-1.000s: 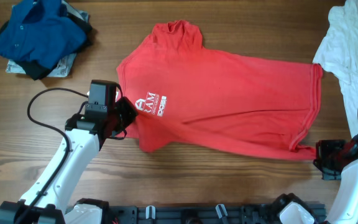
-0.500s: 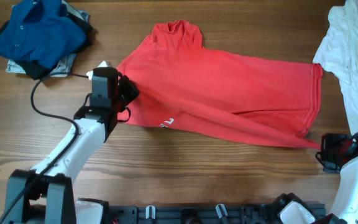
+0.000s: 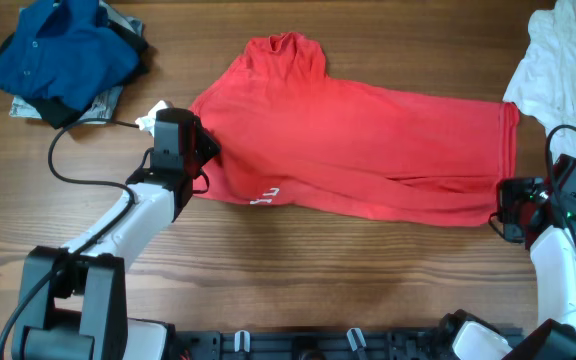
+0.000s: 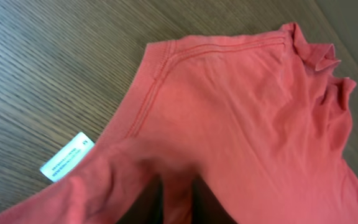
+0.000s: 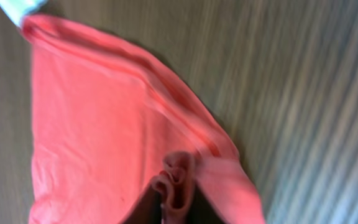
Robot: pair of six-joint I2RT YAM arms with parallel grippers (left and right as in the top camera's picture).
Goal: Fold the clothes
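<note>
The left gripper (image 3: 206,160) is slightly open at the red shirt (image 3: 368,135) at its sleeve side; the right gripper (image 3: 505,212) pinches the bunched hem corner

One red shirt (image 3: 368,150), one white garment (image 3: 566,75) and one heap of blue and dark clothes (image 3: 63,60) lie on the single counter (image 3: 298,290).

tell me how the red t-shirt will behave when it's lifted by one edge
Likely floppy: the red t-shirt bunches into folds where the right gripper pinches it. Probably light, since thin cloth drapes from the left gripper. It should sag between grips and drag on the wooden table.
</note>
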